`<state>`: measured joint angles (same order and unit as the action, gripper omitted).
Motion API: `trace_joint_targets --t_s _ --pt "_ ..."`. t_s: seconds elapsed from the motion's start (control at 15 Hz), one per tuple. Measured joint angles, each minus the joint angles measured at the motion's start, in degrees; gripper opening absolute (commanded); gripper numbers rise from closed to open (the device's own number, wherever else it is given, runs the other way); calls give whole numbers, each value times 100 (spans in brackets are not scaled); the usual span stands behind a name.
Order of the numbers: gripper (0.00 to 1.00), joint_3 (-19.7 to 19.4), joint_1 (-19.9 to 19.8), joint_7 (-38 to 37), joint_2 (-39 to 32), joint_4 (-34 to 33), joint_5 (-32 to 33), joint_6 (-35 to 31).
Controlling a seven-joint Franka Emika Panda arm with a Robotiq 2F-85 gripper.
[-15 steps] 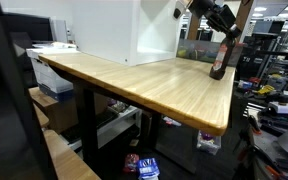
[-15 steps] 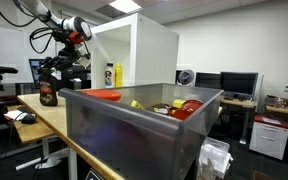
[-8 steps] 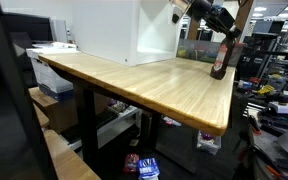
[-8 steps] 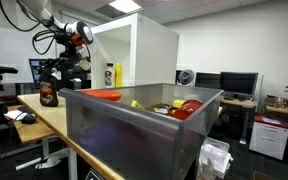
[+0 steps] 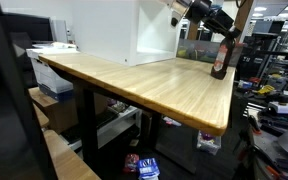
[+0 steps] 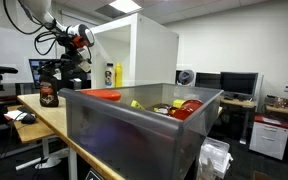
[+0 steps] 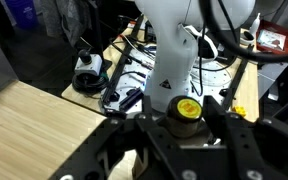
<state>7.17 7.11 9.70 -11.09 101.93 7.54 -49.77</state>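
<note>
1. Fingers [image 7: 224, 118] stood spread in the wrist view, blurred and dark, one on each side of a yellow cap [image 7: 187, 107] without pinching it.
2. That yellow cap topped a dark bottle [image 7: 185, 118], seen at a slant between the fingers.
3. In both exterior views the fingers [image 5: 225, 24] [image 6: 70, 62] hung around the top of the bottle [image 5: 220, 60] [image 6: 48, 94], which stood upright and free.
4. The bottle rested on the far corner of a light wooden worktop [image 5: 144, 80], close to its edge; the same worktop [image 6: 56, 118] ran towards the camera in an exterior view.
5. Beyond the bottle in the wrist view rose a white column of the robot [image 7: 169, 50], with loose cables [image 7: 134, 80] on a wooden table beside it and a strip of worktop [image 7: 34, 125] at the lower left.
6. The arm [image 6: 44, 28] reached over from behind, black and white with a red ring near the wrist.
7. A tall white box [image 5: 104, 30] [image 6: 139, 50] stood on the worktop, well apart from the bottle.
8. A yellow bottle [image 6: 109, 74] stood inside that white box.
9. Nearest the camera in an exterior view, a grey translucent bin [image 6: 134, 135] held red and yellow items.
10. Computer monitors [image 6: 234, 85] lined a desk in the background.
</note>
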Motion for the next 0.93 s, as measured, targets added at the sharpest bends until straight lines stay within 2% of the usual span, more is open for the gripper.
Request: trace_joint_targets --t_s 0.13,0.27,0.73,0.93 --pt "94 1 0 0 -2 -2 9 2" --pt "99 3 0 0 -2 -5 26 2" --pt "100 94 0 0 166 -206 104 -67" --pt "100 158 18 0 490 -250 104 -499"
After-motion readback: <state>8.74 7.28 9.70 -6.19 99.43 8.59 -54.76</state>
